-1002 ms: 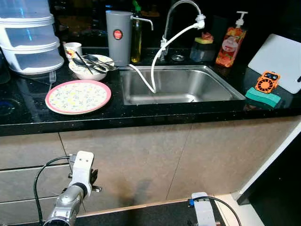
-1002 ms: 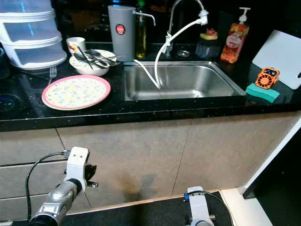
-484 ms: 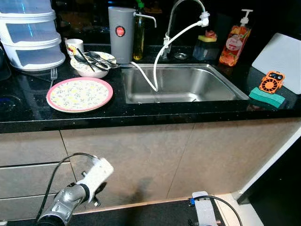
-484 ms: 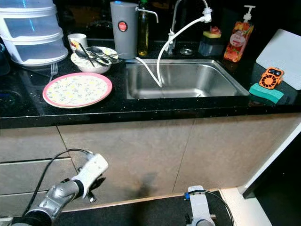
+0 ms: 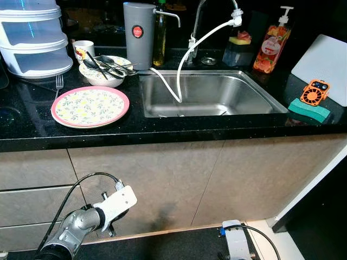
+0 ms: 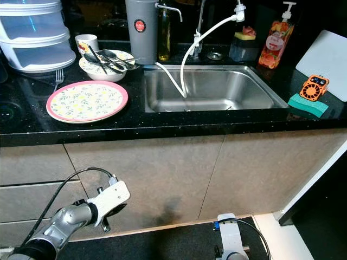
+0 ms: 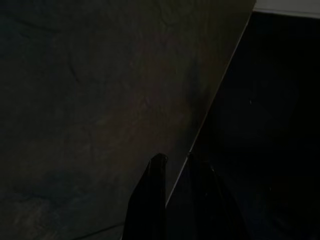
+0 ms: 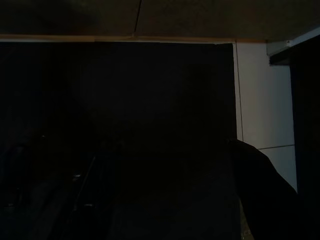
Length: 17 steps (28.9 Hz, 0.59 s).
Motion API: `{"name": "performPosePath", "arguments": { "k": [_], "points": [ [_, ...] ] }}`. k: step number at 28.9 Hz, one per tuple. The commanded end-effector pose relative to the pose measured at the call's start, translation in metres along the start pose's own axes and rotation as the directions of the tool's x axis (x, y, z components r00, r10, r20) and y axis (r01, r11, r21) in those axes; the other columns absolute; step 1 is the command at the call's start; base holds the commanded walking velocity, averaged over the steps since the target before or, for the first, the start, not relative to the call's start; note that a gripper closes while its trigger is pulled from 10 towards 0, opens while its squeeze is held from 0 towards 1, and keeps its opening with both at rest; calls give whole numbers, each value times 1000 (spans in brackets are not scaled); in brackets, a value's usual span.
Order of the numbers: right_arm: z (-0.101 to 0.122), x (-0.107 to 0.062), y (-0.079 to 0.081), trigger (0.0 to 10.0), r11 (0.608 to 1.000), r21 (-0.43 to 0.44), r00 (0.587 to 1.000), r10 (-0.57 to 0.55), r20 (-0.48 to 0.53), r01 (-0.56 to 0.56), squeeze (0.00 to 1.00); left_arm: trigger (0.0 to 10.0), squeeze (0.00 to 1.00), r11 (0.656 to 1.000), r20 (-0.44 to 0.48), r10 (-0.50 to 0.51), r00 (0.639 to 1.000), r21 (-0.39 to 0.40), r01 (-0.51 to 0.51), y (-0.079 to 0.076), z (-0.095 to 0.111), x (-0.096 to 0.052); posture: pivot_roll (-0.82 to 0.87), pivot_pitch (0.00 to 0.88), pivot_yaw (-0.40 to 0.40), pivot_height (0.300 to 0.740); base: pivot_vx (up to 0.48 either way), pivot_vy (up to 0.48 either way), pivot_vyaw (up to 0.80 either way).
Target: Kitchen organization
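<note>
Left hand [image 7: 175, 172]: we read fingers nearly together, empty, low before cabinet, below plate.
Right hand: idle; state unreadable.
Plate [image 5: 90, 106]: on counter [image 5: 162, 127] left of sink [image 5: 209, 97], likely awaiting sorting.
</note>
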State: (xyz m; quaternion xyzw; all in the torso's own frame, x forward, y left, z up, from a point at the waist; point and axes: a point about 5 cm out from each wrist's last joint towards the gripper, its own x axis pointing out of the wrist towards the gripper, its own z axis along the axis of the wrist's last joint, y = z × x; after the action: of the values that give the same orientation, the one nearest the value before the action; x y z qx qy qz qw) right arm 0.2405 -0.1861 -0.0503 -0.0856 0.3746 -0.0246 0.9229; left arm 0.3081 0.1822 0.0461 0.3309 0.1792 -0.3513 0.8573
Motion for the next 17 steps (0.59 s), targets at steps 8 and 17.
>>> {"name": "performPosePath", "arguments": {
  "k": [8,17],
  "points": [
    [-1,0,1,10000,1000,-10,1000,1,-17,-1,0,10000,0,996,157,90,984,-34,-85,6,17,-5,16,124,-82,740,0,0,0],
    [3,1,0,10000,1000,-13,1000,0,-15,0,0,10000,0,983,205,125,971,106,-149,3,19,-7,27,123,-73,740,0,0,0]
  ]
}}
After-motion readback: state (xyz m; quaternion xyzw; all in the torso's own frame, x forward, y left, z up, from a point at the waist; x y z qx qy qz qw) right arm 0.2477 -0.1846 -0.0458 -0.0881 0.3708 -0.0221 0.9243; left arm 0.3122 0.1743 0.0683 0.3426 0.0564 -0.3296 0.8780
